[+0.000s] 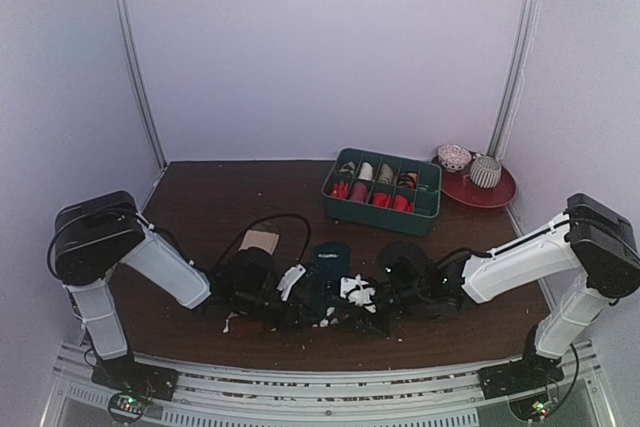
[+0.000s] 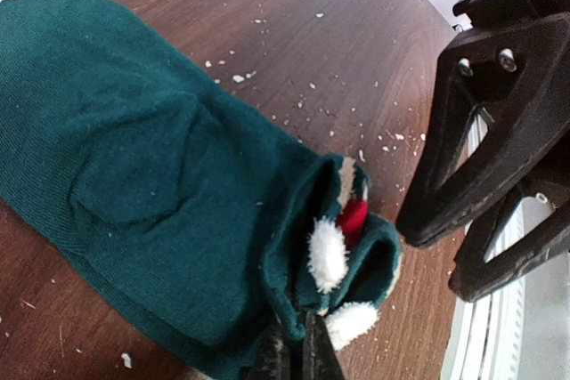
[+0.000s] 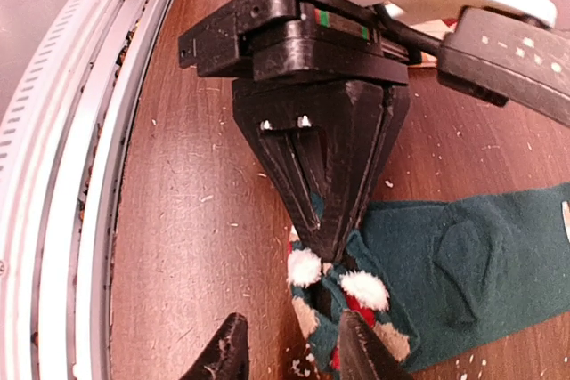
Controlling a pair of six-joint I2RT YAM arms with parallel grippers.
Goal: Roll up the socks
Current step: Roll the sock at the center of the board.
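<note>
The dark teal sock (image 1: 329,265) lies flat on the brown table, its cuff toward the near edge. That cuff (image 2: 356,246) shows white pompoms with red and beige patches. My left gripper (image 2: 303,355) is shut on the cuff's edge, and in the right wrist view it points down onto the cuff (image 3: 331,246). My right gripper (image 3: 293,316) stands open right at the cuff. One of its fingers (image 3: 361,349) is over the fabric, the other over bare table. A small tan piece (image 1: 262,240) lies behind the left wrist, too small to identify.
A green compartment tray (image 1: 380,215) holding red bundles stands at the back right. Beside it is a red plate (image 1: 495,195) with two rolled balls. The metal rail (image 3: 53,175) runs along the near edge. White lint specks dot the table.
</note>
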